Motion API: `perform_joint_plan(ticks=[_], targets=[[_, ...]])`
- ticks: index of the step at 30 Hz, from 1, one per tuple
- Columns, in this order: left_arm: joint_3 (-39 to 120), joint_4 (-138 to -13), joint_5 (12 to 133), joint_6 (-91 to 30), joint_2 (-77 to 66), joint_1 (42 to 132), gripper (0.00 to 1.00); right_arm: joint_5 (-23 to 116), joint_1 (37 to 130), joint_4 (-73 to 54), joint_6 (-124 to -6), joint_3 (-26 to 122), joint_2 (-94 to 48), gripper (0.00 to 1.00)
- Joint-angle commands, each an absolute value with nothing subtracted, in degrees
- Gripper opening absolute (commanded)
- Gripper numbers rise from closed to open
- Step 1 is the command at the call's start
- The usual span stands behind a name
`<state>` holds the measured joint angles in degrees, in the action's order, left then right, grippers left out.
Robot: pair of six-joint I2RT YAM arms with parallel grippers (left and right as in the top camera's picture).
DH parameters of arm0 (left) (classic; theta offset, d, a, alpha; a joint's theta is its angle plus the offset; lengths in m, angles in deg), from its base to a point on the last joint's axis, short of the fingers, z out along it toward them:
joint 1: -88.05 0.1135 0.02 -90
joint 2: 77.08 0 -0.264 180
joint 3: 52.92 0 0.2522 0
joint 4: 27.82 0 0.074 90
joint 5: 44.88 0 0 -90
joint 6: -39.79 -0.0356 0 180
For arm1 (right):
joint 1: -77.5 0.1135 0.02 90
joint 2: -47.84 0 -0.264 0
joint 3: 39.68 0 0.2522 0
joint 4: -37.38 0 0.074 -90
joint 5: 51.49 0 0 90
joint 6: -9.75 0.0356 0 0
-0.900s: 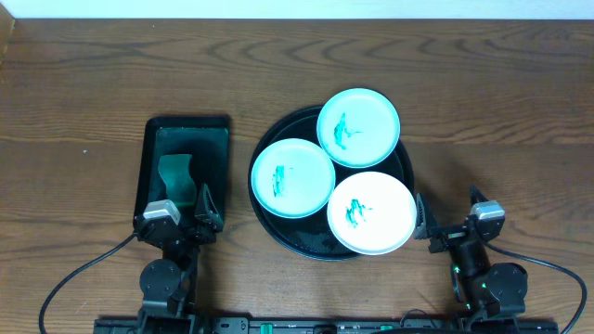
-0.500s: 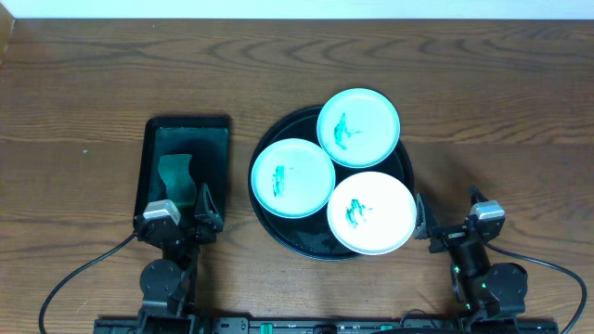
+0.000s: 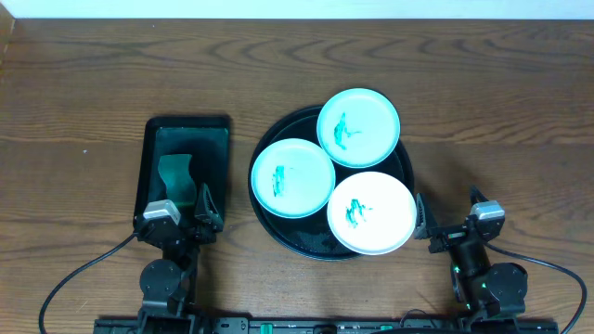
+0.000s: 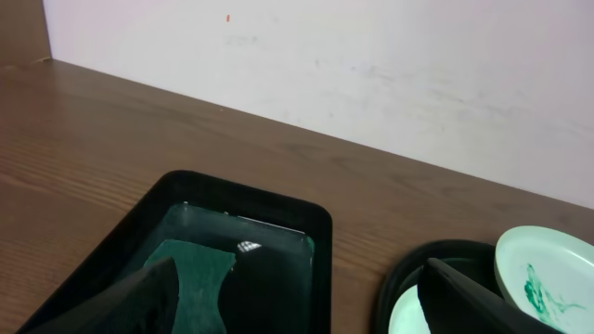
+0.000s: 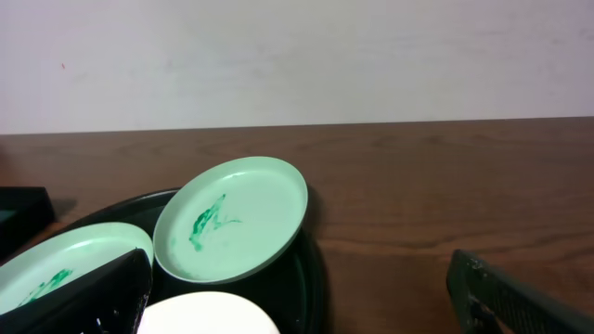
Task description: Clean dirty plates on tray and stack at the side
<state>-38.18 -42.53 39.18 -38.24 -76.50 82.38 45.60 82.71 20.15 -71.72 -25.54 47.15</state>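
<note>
The round black tray [image 3: 267, 215] holds three plates, each with a teal smear. A mint plate [image 3: 358, 127] leans on the far rim, a mint plate [image 3: 292, 178] lies at the left, and a white plate [image 3: 371, 212] lies at the near right. My left gripper [image 3: 182, 215] is open and empty at the near end of the sponge tray. My right gripper [image 3: 451, 219] is open and empty just right of the round tray. In the right wrist view the far mint plate [image 5: 232, 229], the left one [image 5: 56, 269] and the white one [image 5: 209, 315] show.
A black rectangular tray [image 3: 184, 165] with water and a green sponge [image 3: 176, 174] stands left of the round tray. The sponge [image 4: 195, 283] and this tray [image 4: 306, 218] also show in the left wrist view. A pale wall runs along the table's far edge.
</note>
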Motion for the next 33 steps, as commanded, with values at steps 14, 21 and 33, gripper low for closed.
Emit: perform_joint_plan(ticks=[14,21,33], targets=[[-38.93,-45.20,38.44,-38.77,-76.78,82.68,0.83,46.30,82.98,19.96,-72.18,-25.60,47.46,0.99],[-38.93,-45.20,38.42,-38.77,-76.78,82.68,0.83,46.30,82.98,19.96,-72.18,-25.60,47.46,0.99],[-38.93,-45.15,37.59,-38.77,-76.74,82.68,0.83,46.30,82.98,19.96,-72.18,-25.60,47.46,0.99]])
